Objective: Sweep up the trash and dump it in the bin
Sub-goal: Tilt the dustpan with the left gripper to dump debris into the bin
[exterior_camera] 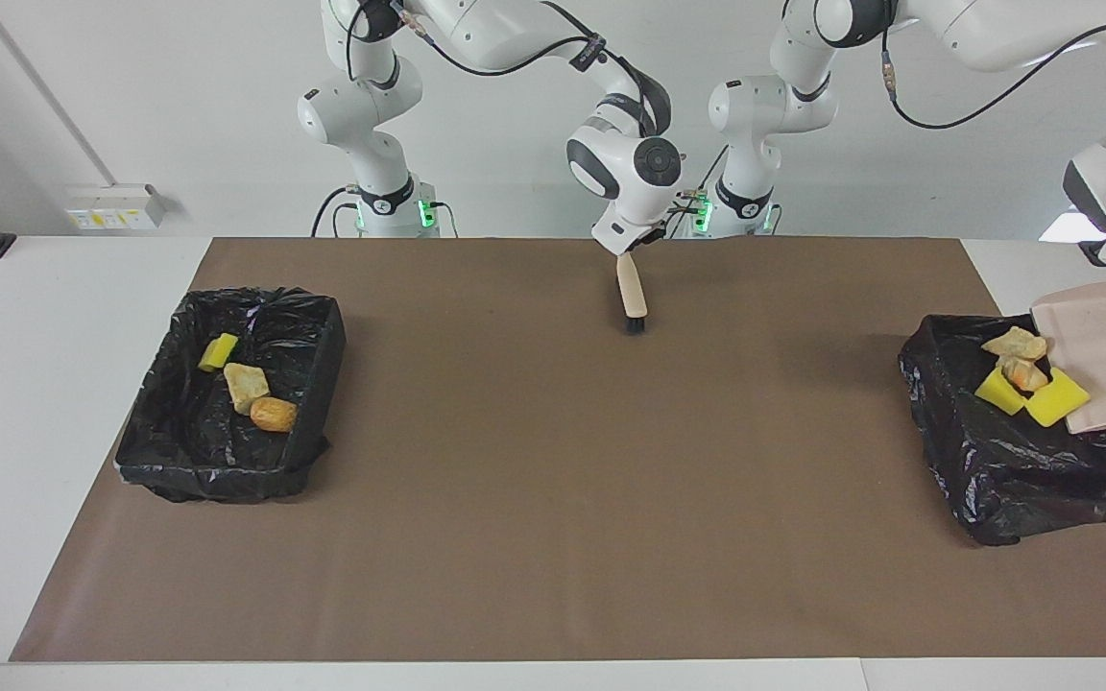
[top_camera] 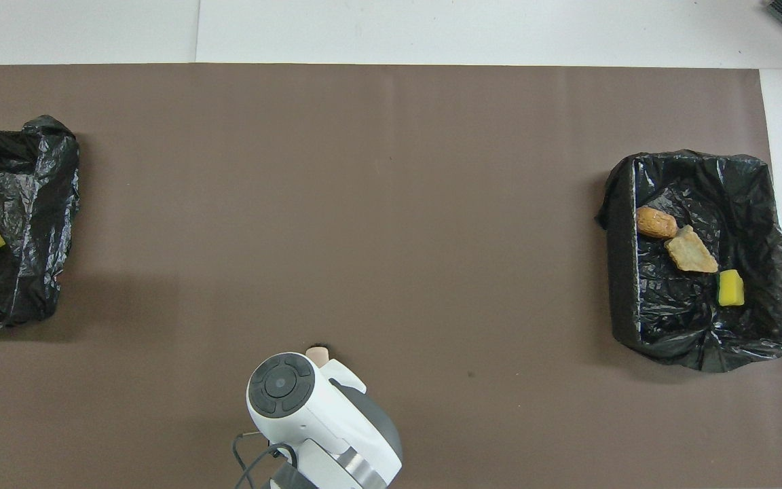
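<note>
I count 2 black-lined bins: the bin (exterior_camera: 231, 422) at the right arm's end of the surface (exterior_camera: 534, 461) holds 3 pieces of trash (exterior_camera: 248, 387), and over the second bin (exterior_camera: 1014, 470) at the left arm's end 4 more pieces (exterior_camera: 1028, 379) sit at the lip of 1 tilted beige dustpan (exterior_camera: 1105, 360). The right end effector (exterior_camera: 626, 248) grips 1 brush (exterior_camera: 632, 299), bristles down on the surface near the robots. I cannot see the left end effector itself, so I take it as closed from my readout.
</note>
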